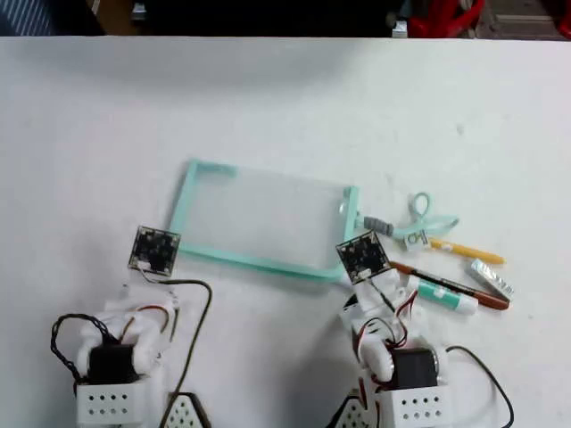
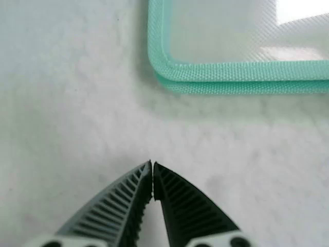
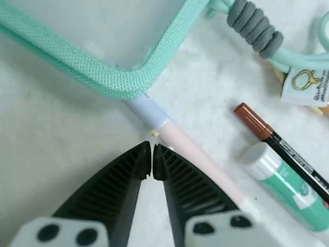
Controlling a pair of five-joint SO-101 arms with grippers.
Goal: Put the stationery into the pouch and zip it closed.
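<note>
Here, one pouch (image 1: 268,218), perhaps five stationery pieces (image 1: 442,296) beside it.

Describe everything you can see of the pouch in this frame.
The pouch is a flat rectangle: a frosted see-through panel inside a mint-green woven border, doubled at a corner. It lies slightly askew on the white table, nothing visible inside. A grey ribbed pull sits at its right end. The end of a pastel pen is tucked under one corner. Whether the zip is open cannot be told.
</note>
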